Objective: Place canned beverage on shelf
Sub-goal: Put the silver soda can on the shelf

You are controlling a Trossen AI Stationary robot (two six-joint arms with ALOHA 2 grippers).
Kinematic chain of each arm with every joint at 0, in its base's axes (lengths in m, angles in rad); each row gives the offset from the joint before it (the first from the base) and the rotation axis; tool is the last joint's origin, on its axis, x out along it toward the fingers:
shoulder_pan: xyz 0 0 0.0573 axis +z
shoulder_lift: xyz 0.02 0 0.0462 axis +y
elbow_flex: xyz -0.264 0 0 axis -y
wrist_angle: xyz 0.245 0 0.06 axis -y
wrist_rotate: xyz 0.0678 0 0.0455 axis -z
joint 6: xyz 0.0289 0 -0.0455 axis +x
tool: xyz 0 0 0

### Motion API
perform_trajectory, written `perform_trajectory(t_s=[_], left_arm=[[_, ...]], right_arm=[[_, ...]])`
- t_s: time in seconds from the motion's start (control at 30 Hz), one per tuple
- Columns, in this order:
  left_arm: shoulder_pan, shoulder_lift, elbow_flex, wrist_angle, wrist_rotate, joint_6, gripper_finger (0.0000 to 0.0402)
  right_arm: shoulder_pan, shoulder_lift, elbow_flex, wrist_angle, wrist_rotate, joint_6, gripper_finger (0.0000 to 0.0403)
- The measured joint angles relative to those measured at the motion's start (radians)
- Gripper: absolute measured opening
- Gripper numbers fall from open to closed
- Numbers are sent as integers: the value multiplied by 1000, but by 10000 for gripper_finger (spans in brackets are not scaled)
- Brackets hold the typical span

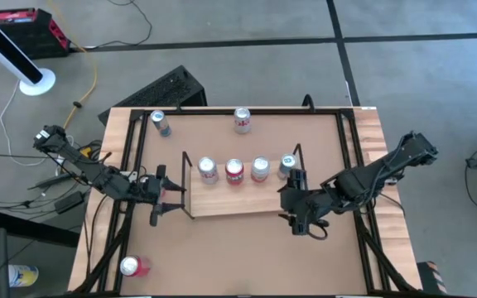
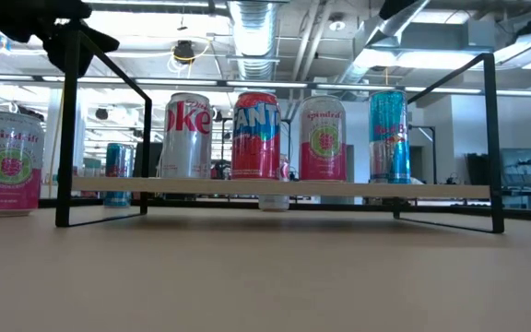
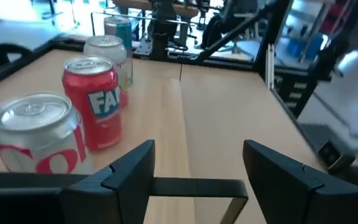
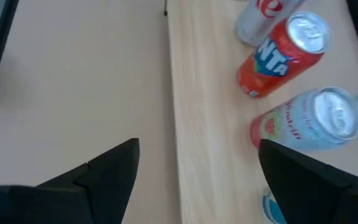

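Note:
The shelf (image 1: 222, 199) is a light-wood board with black wire ends, standing mid-table. On its far half, in a row, stand a silver cola can (image 1: 208, 170), a red Fanta can (image 1: 234, 171), a pink-labelled can (image 1: 260, 169) and a blue can (image 1: 286, 164). My left gripper (image 1: 175, 193) hovers open at the shelf's left end, level, its fingers (image 3: 135, 171) just above the wire top rail (image 3: 191, 186). My right gripper (image 1: 292, 203) hangs open above the shelf's right end, slanting down, with nothing between its fingers (image 4: 104, 177).
Loose cans stand on the table: a blue one (image 1: 160, 122) at the far left, a pink-labelled one (image 1: 242, 120) at the far middle and one (image 1: 131, 265) near the front left corner. Black rails (image 1: 350, 157) run along the table's sides. The shelf's near half (image 4: 204, 93) is bare.

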Motion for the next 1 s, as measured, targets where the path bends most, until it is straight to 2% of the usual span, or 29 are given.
perform_trajectory(t_s=[0.13,0.27,0.37,0.47,0.63,0.73,0.87,1.0], left_arm=[[14,-1,0,11,-59,-100,228],[24,-1,0,47,-15,-143,228],[31,-4,5,163,33,-21,228],[37,-7,66,187,36,131,228],[115,-6,203,17,-182,315,228],[209,-8,305,-144,-211,329,228],[379,-4,442,-385,-167,244,228],[565,44,525,-439,19,226,228]], right_arm=[[-1,7,0,-6,-2,0,352],[-2,10,0,-4,-1,0,352],[-2,6,0,2,-1,0,352],[-2,8,1,5,-1,10,352],[-1,26,0,13,0,35,352],[5,53,2,20,4,36,352],[14,85,2,28,4,37,352],[18,133,1,43,3,37,352]])
